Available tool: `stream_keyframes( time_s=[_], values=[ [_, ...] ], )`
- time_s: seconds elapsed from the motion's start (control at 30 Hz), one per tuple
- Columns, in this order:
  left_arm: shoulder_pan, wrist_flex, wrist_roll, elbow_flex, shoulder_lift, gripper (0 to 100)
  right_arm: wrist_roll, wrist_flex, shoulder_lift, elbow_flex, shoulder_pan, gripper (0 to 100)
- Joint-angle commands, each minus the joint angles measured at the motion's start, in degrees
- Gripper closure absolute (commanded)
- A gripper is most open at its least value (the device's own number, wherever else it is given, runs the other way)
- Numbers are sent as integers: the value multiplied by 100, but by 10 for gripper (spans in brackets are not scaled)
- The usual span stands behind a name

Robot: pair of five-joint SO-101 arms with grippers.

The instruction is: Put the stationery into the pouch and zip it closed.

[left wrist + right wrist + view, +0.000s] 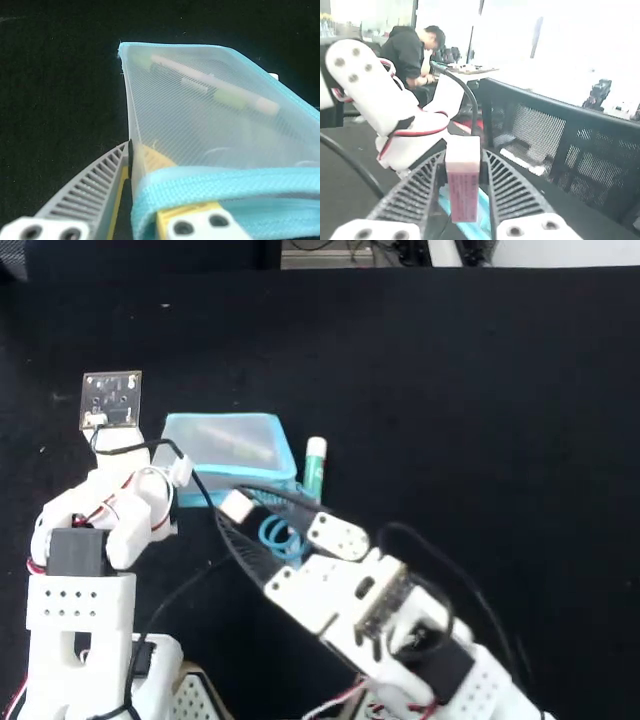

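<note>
Left gripper (pixel 138 150) clamps floppy translucent teal-edged pouch (pixel 200 115) at rim; right gripper (pixel 462 156) pinches light, stiff pinkish eraser block (pixel 462 187).

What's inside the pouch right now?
Through the translucent pouch wall, one white pen with green sections lies inside. Anything nearer the opening is hidden behind the teal zipper band.
</note>
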Motion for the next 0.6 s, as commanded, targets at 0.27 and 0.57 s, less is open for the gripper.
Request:
stream_keyframes(
  time_s=[0.27, 0.57],
  values=[
    [-22, 18, 44, -22, -35, 970, 53, -2057, -75, 1305, 97, 986],
    [-13, 18, 53, -22, -35, 970, 44, -2892, -75, 1727, 782, 986]
  ],
)
